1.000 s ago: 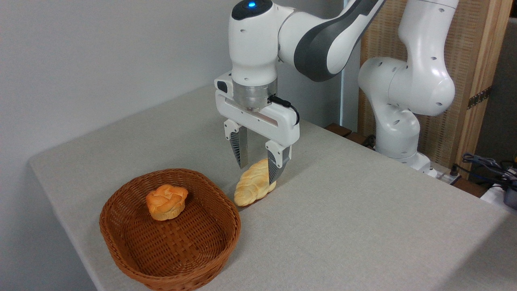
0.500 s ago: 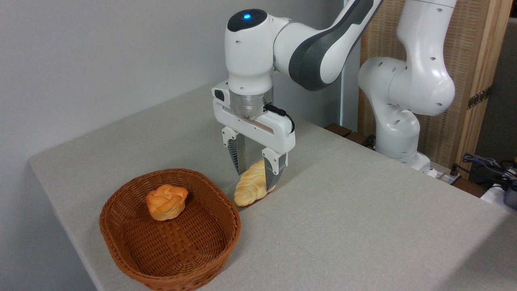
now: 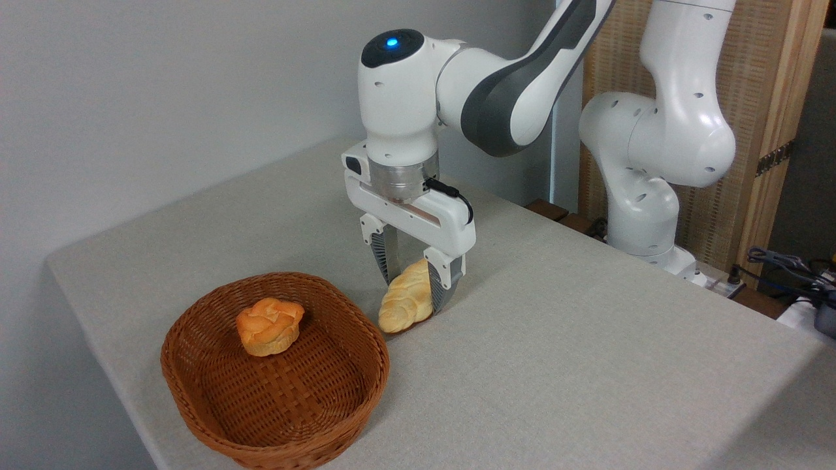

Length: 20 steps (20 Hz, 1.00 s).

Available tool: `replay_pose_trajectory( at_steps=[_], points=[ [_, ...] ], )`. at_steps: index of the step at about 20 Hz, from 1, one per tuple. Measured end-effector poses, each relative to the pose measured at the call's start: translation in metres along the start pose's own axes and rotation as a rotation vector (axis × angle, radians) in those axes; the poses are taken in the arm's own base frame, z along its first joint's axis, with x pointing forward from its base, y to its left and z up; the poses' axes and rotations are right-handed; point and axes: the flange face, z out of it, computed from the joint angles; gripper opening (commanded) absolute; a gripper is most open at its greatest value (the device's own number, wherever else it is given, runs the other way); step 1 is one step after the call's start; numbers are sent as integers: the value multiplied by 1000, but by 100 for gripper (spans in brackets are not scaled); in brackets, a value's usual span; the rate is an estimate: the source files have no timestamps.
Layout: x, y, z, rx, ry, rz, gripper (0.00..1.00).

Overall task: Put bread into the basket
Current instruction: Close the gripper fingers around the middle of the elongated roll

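So the bread point(image 3: 405, 304) is lying on the table point(image 3: 588, 365) right beside the basket point(image 3: 196, 391), which already has a bun point(image 3: 269, 325) in it. It looks light and probably squishy, so I'd pinch it gently across the middle. My tool point(image 3: 414, 292) is spread wide, one finger either side of the loaf's far half, not squeezing it as far as I can tell.

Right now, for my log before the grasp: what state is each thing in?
gripper: open, fingers astride the loaf
bread: lying on the table beside the basket, not lifted
basket: upright, holding one bun
bun: resting inside the basket
table: covered with grey cloth
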Motion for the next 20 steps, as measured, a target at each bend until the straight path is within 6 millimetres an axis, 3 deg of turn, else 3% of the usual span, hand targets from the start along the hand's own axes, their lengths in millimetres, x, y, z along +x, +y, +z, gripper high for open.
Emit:
replay_pose_trajectory(
  at_steps=[16, 20],
  points=[
    [-1, 0, 1, 30, -29, 44, 51],
    [0, 3, 2, 45, -48, 70, 43]
  ],
)
